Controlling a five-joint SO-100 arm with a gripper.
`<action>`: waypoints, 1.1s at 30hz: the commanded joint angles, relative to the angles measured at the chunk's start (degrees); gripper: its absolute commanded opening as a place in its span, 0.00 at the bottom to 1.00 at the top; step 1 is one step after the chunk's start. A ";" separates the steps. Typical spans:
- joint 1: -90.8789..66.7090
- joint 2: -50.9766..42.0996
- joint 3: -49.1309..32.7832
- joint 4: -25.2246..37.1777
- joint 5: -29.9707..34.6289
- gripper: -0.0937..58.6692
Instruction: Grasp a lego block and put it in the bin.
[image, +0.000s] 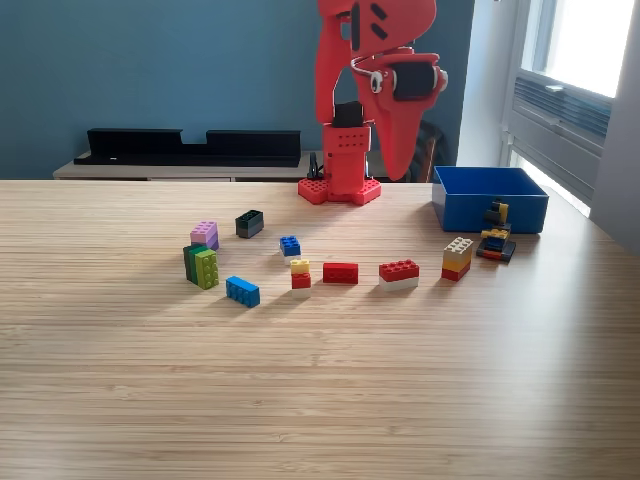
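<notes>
Lego blocks are scattered over the wooden table: a red block (340, 272), a red-on-white block (399, 272), a yellow-on-red block (300, 273), blue blocks (242, 291) (290, 245), a green stack (201, 265), a pink block (205, 234) and a dark block (249, 223). The blue bin (490, 197) stands at the exterior view's right rear, and its inside is hidden by the near wall. My red arm is folded up at the back centre. Its gripper (400, 172) hangs pointing down, high above the table and left of the bin, jaws together with nothing in them.
A white-yellow-red stack (458, 258) and a mixed dark stack (495, 240) sit just in front of the bin. The arm's red base (340, 190) is at the table's far edge. A black shelf (190, 146) runs behind, with a window at the right.
</notes>
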 joint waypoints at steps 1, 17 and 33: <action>5.98 0.44 -0.97 -3.87 2.20 0.00; 8.79 0.35 12.66 -15.29 5.98 0.48; 8.88 0.35 22.41 -16.52 9.32 0.34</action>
